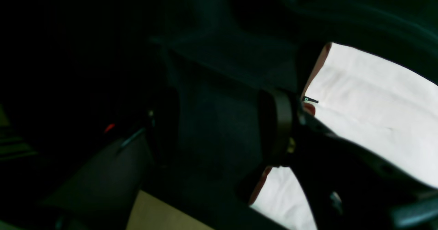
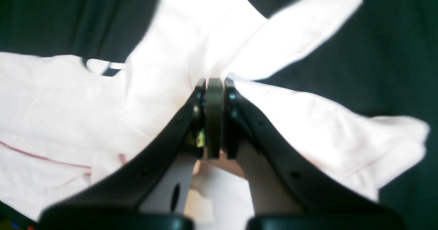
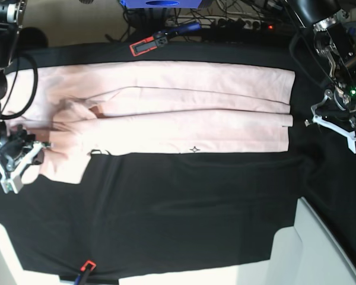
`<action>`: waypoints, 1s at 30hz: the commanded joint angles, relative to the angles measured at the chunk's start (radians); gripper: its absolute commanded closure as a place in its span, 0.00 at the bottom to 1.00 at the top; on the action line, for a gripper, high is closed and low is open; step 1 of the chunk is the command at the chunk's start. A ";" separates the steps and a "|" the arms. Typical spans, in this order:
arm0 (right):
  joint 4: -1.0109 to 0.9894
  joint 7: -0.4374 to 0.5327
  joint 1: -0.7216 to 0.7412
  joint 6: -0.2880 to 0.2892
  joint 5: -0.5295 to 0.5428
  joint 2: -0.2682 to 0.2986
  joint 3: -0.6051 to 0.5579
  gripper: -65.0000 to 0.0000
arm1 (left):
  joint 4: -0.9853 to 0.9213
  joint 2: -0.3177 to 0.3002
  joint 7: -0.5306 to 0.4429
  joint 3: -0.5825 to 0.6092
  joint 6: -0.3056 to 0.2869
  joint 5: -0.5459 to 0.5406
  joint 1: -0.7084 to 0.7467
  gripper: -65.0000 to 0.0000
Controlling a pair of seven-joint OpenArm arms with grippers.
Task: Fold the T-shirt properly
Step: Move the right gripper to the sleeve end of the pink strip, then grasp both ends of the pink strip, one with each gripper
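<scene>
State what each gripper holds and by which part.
The right gripper is shut on the T-shirt, pinching bunched fabric at its sleeve end. The left gripper holds nothing, clear of the shirt.

The T-shirt [image 3: 166,107] is soft matt cotton-like cloth; the table cloth [image 3: 184,208] is matt black fabric.

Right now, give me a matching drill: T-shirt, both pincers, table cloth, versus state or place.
Things:
1. right pincer
2. left pincer
3. T-shirt
4. black table cloth

States:
A. pale pink, folded lengthwise into a long band
B. off the fabric, past the shirt's end
C. shut on a pinch of pink fabric
D. spread under everything

Pairs: 1-C, 2-B, 3-A, 4-D
</scene>
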 commanded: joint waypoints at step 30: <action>0.337 -0.132 -0.335 0.005 0.006 -0.124 0.144 1.00 | -0.004 -0.017 -0.020 0.061 0.002 0.011 -0.030 0.45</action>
